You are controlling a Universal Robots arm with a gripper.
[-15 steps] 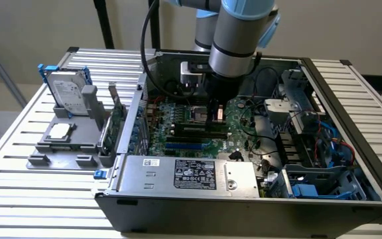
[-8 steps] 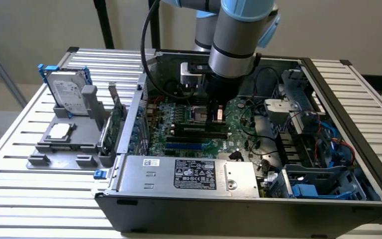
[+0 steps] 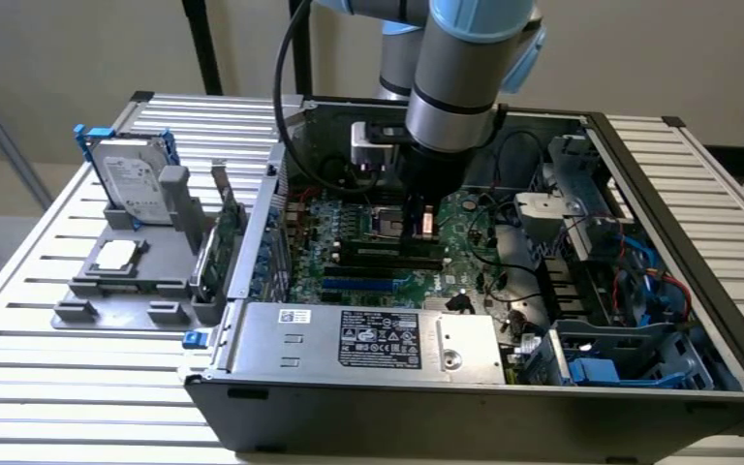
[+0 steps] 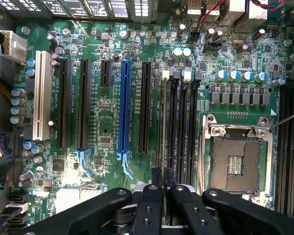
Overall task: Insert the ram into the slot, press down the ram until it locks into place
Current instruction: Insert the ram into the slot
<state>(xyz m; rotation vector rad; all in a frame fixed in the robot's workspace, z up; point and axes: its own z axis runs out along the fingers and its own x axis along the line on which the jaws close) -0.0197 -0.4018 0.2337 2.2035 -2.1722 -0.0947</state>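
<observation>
Pinching the ram (image 4: 164, 127), end effector (image 4: 163, 177) stands over memory slots (image 4: 183, 127); CPU socket (image 4: 235, 164) beside.

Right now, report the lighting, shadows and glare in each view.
Exterior view: the slatted table is brightly and evenly lit, while the arm shades the motherboard inside the case. Wrist view: the board is evenly lit, the capacitor tops and the socket frame glint, and the gripper, jaws shut on the ram, looks dark.

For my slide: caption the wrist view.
Gripper holding the ram edge-on over the memory slots, beside the CPU socket.
</observation>
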